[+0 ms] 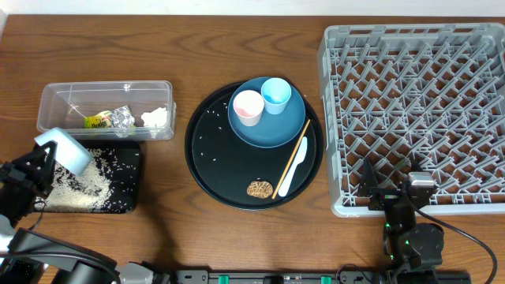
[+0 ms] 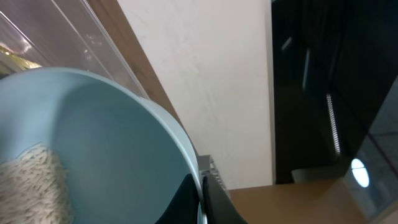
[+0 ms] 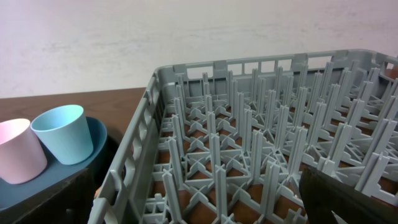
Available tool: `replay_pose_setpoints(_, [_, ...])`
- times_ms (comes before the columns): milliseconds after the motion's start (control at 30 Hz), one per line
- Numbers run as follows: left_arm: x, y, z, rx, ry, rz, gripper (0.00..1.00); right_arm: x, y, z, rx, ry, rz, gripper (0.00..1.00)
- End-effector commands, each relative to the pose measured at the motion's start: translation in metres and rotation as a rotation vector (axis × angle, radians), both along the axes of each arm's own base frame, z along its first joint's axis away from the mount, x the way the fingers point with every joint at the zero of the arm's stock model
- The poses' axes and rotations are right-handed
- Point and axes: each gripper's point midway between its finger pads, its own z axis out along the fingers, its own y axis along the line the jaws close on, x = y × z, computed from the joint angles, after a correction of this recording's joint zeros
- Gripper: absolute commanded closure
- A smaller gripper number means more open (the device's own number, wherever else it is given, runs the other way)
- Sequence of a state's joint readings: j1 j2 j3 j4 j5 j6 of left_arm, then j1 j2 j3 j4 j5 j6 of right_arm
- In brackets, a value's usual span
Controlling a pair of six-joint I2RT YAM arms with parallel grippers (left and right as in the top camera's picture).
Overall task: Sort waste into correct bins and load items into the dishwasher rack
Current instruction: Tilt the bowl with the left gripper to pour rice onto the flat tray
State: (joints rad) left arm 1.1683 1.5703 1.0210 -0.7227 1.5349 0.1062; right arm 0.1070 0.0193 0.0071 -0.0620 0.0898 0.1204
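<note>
My left gripper [image 1: 41, 162] is shut on the rim of a light blue cup [image 1: 69, 150], held tilted over a black rectangular tray [image 1: 126, 189] covered with rice. In the left wrist view the fingers [image 2: 200, 199] pinch the cup's rim [image 2: 112, 143], and some rice [image 2: 31, 186] still lies inside. My right gripper [image 1: 392, 189] is open and empty at the front edge of the grey dishwasher rack [image 1: 418, 102], its fingers spread wide over the rack's pegs [image 3: 199, 205]. A pink cup [image 1: 248, 106] and a blue cup [image 1: 276, 95] stand on a blue plate [image 1: 268, 134].
The plate sits on a round black tray [image 1: 209, 166] with a chopstick [image 1: 298, 150], a white spoon [image 1: 289, 177], a cookie [image 1: 259, 188] and scattered rice grains. A clear bin [image 1: 79, 93] behind the rice tray holds wrappers and foil.
</note>
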Motion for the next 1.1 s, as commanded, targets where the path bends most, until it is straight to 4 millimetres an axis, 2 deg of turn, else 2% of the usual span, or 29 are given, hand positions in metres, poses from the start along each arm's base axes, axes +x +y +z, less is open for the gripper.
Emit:
replay_pose_setpoints(0, [0.001, 0.0, 0.007, 0.051, -0.047, -0.011, 0.94, 0.0, -0.002, -0.002, -0.014, 0.005, -0.007, 0.01])
replay_pose_setpoints(200, [0.006, -0.005, 0.009, 0.193, -0.12, -0.047, 0.94, 0.0, -0.002, -0.002, -0.014, 0.005, -0.007, 0.01])
replay_pose_setpoints(367, [0.011, -0.011, 0.007, 0.122, -0.092, -0.066, 0.94, 0.0, -0.002, -0.002, -0.014, 0.005, -0.007, 0.01])
replay_pose_setpoints(467, [0.012, -0.008, 0.005, 0.164, -0.106, -0.067, 0.94, 0.0, -0.002, -0.002, -0.014, 0.005, -0.007, 0.01])
replay_pose_setpoints(533, [0.012, -0.008, 0.004, 0.073, -0.071, -0.061, 0.94, 0.0, -0.002, -0.002, -0.014, 0.005, -0.007, 0.01])
replay_pose_setpoints(633, [0.013, -0.006, 0.003, 0.116, -0.087, -0.064, 0.94, 0.0, -0.002, -0.002, -0.014, 0.005, -0.007, 0.01])
replay_pose_setpoints(767, [0.014, -0.003, -0.001, 0.073, -0.071, -0.061, 0.93, 0.0, -0.002, -0.002, -0.014, 0.005, -0.007, 0.01])
replay_pose_setpoints(833, [0.018, 0.006, -0.013, 0.086, -0.013, -0.041, 0.94, 0.0, -0.002, -0.002, -0.014, 0.005, -0.007, 0.01])
replay_pose_setpoints(900, [0.021, 0.02, -0.038, 0.026, 0.121, 0.01, 0.94, 0.0, -0.002, -0.002, -0.014, 0.005, -0.007, 0.01])
replay_pose_setpoints(933, [0.023, 0.023, -0.042, 0.001, 0.123, 0.01, 0.94, 0.0, -0.002, -0.002, -0.014, 0.005, -0.007, 0.01])
replay_pose_setpoints(1000, [0.026, 0.023, -0.032, -0.053, -0.012, -0.041, 0.94, 0.0, -0.002, -0.002, -0.014, 0.005, -0.007, 0.01])
replay_pose_setpoints(1067, [0.028, 0.025, -0.042, -0.112, 0.008, -0.041, 0.94, 0.0, -0.001, -0.002, -0.014, 0.005, -0.007, 0.01])
